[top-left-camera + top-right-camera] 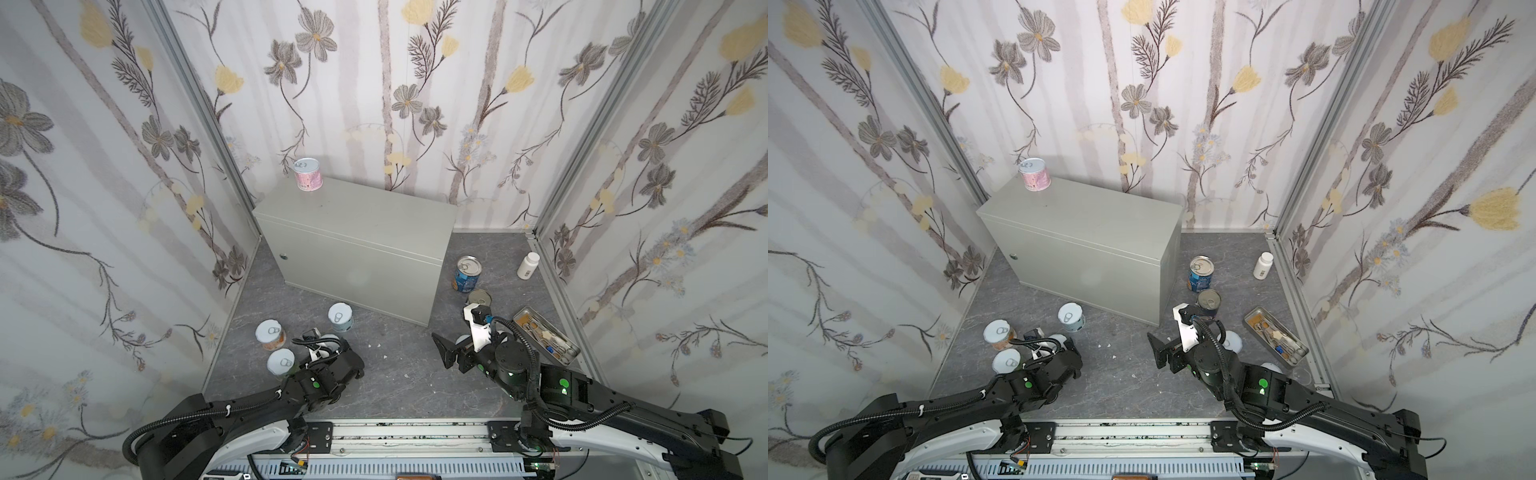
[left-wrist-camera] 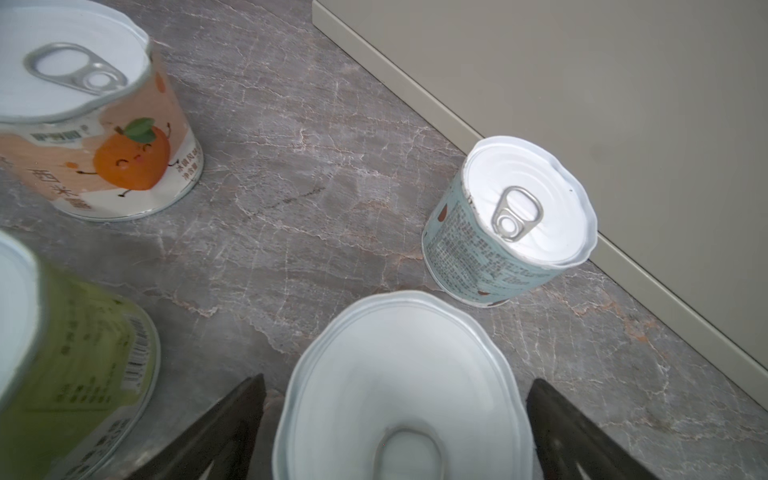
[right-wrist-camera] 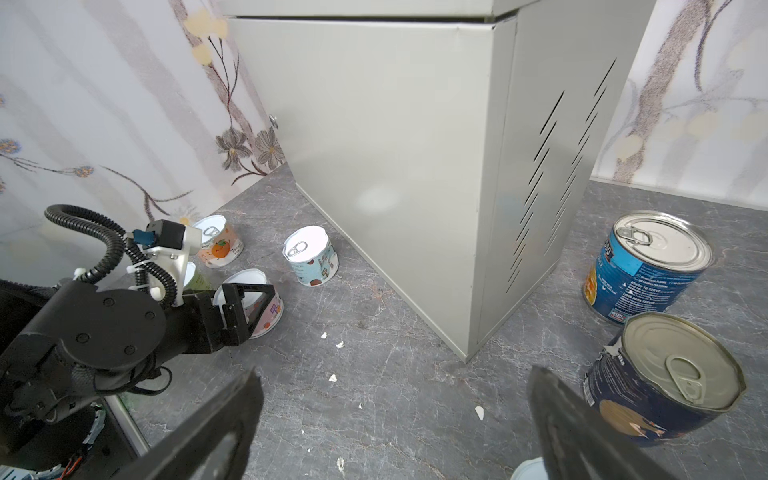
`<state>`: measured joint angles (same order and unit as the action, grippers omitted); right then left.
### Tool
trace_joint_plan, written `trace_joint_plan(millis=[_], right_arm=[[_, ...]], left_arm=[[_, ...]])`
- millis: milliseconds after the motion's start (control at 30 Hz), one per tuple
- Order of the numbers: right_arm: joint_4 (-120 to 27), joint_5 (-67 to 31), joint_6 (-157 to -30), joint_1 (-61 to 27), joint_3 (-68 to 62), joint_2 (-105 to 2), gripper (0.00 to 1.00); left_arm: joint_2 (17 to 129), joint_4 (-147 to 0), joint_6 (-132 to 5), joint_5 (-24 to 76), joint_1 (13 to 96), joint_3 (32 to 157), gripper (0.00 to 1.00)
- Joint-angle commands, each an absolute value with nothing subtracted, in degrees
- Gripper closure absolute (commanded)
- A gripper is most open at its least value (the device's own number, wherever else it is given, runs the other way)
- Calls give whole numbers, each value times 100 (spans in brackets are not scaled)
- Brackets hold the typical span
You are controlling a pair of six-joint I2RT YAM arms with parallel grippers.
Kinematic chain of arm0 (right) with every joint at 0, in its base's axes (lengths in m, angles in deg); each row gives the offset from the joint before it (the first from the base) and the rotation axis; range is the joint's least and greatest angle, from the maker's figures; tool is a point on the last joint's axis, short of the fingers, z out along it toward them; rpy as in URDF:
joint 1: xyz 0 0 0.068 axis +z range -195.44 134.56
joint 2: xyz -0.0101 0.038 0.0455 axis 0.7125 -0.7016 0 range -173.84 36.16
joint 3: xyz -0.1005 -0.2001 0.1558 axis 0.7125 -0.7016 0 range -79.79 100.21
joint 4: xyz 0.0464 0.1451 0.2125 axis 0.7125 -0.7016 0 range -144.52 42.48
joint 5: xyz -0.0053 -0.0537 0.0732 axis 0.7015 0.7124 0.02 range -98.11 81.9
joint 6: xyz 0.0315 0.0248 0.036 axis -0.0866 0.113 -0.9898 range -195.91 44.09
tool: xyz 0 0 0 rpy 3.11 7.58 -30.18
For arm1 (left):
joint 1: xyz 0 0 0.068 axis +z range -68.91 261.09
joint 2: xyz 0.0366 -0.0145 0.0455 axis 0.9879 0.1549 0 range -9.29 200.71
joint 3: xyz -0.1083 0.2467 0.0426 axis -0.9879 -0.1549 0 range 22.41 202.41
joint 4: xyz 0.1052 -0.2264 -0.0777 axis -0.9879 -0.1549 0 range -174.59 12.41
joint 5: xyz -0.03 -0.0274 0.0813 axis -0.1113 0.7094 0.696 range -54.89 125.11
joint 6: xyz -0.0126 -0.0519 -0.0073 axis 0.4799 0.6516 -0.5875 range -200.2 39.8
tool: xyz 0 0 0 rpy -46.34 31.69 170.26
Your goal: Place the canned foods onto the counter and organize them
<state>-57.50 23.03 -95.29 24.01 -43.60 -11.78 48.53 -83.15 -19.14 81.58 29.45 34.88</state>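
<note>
Workspace with floral walls and a dark marbled floor (image 1: 395, 374), seen in both top views and from both wrists. The counter (image 1: 353, 212), a light-grey metal box with a round lock on its front, stands against the back wall. One pink can (image 1: 307, 174) stands upright on the counter's flat top, at the far left corner. Every other visible can stands upright on the floor.

The left gripper (image 2: 397, 380), jaws spread wide, straddles a short can (image 2: 399, 332) in front of the counter's left end. In the left wrist view its fingers (image 2: 224, 424) flank the lid with a gap on each side, so the can is enclosed but not clamped. Near it stand an orange-label can (image 2: 124, 158), a green-label can (image 2: 75, 353) and a light-blue can (image 2: 498, 249), the last one nearest the counter's front.

The right gripper (image 3: 397, 374), jaws equally wide and holding nothing, hangs over bare floor off the counter's right front corner. A tall blue can (image 3: 640, 270) and a dark navy can (image 3: 660, 386) stand just beside each other, to the right of the counter. A white pill bottle (image 1: 528, 266) stands near the right wall. A flat tin (image 1: 544, 340) holding small tools lies nearer the arms.
</note>
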Motion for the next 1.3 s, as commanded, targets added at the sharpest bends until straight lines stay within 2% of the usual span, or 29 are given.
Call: trace_joint_plan(millis=[0,400,1133,1267], right_arm=[[-5423,2200,-9515,2373,-4377,-1268,0],[-5186,1894,-9437,2193,-4415,-1454,0],[-4875,1511,-9384,1878,-4685,-1495,0],[-4870,1485,-9384,1837,-4733,-1473,0]], left_arm=[[5043,-7764,-2347,7992,3068,3526,0],[5777,-7180,-2800,7738,3563,3676,0],[7310,-7215,-2785,7734,3714,4341,0],[7411,-7181,-2739,7735,3714,4367,4]])
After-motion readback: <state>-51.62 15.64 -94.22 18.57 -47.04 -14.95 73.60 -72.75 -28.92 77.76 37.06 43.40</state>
